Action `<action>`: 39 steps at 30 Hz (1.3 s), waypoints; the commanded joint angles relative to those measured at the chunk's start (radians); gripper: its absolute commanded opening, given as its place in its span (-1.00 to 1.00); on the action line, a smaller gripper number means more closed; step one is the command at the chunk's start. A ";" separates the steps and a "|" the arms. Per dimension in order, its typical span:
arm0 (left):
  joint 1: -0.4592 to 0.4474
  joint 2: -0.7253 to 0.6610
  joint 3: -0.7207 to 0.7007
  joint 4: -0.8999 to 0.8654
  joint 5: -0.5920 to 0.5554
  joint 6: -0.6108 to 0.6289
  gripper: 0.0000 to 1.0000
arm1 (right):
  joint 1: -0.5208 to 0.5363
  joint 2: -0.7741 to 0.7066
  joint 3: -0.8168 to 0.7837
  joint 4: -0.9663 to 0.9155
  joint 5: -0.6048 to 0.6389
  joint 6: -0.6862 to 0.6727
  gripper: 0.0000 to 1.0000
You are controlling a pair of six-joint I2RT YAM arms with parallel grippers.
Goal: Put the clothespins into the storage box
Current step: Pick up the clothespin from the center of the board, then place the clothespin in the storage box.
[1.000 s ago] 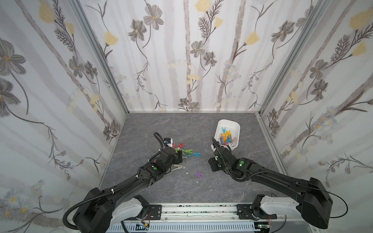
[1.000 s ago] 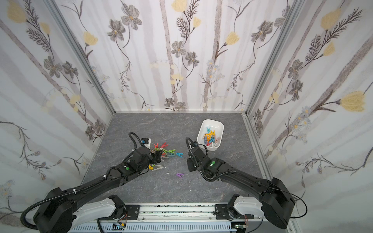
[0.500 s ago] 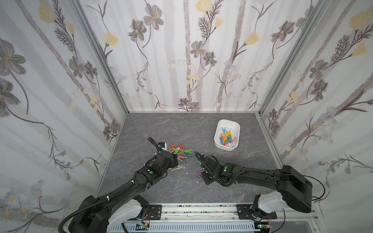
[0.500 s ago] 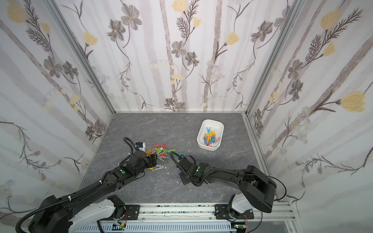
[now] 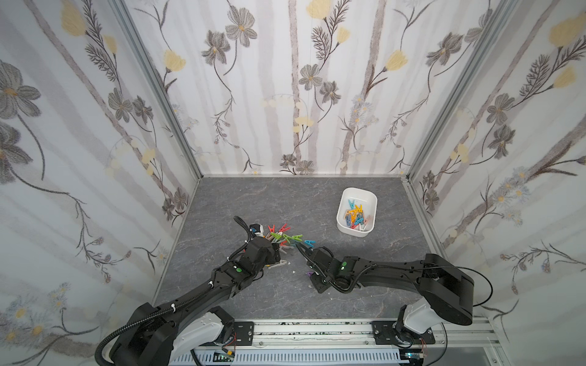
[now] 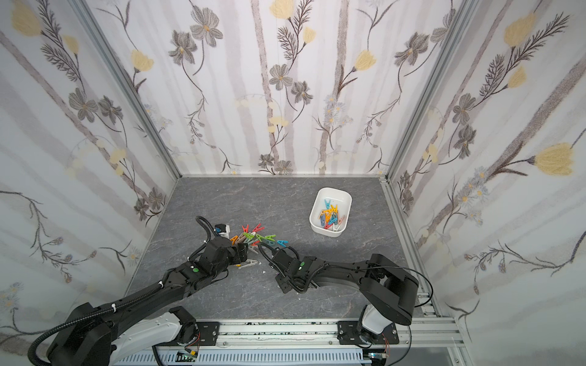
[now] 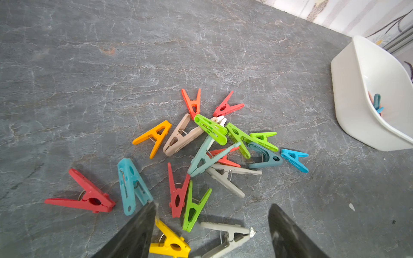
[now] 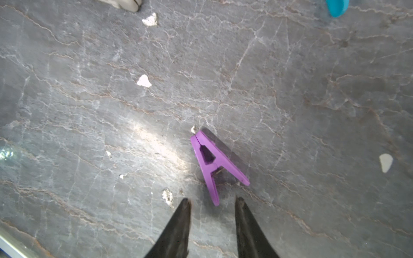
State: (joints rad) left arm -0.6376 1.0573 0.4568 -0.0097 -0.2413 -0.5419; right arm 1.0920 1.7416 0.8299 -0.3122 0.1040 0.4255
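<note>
Over the loose pile of clothespins (image 7: 212,145), your left gripper (image 7: 212,205) hangs w/ jaws spread wide and nothing clamped. A green peg (image 7: 194,207) and a grey peg (image 7: 225,236) lie on the tabletop (image 7: 89,78) between the fingers (image 7: 138,232). A yellow peg (image 7: 172,244) is half hidden behind one finger, so contact there can't be judged. Your right gripper (image 8: 213,199) is released too, jaws apart but far narrower. The purple peg (image 8: 212,163) lies flat just ahead, one leg tip reaching the gap between the fingertips (image 8: 184,214); whether it touches either tip isn't clear. You'll find the storage box (image 5: 352,232) well apart from both arms, toward the back on the right arm's side, w/ a heap of clothespins inside; the rest are bunched by the left wrist. Both top views give you no read on either set of tips, since the wrist bodies cover them, and only a sliver of the purple peg (image 5: 309,272) shows beside the right wrist. Right wrist cam cuts off a teal peg (image 8: 335,7) and a beige peg (image 8: 125,3) at the frame edge; left wrist cam crops the box. White chips (image 8: 144,80) dot the tabletop nearby.
</note>
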 commanded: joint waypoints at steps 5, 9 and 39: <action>0.002 0.013 0.000 0.037 -0.003 0.007 0.60 | 0.002 0.049 0.036 0.036 0.019 -0.003 -0.46; 0.002 0.017 0.000 0.043 -0.003 0.008 0.60 | 0.002 0.075 0.048 0.042 0.022 -0.003 -0.58; -0.163 0.233 0.208 0.396 -0.024 0.343 0.58 | -0.539 -0.207 0.197 0.021 0.024 -0.038 -0.88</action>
State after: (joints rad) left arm -0.7696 1.2194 0.6216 0.2714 -0.2428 -0.2825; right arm 0.6186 1.5166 1.0054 -0.3470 0.1436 0.4007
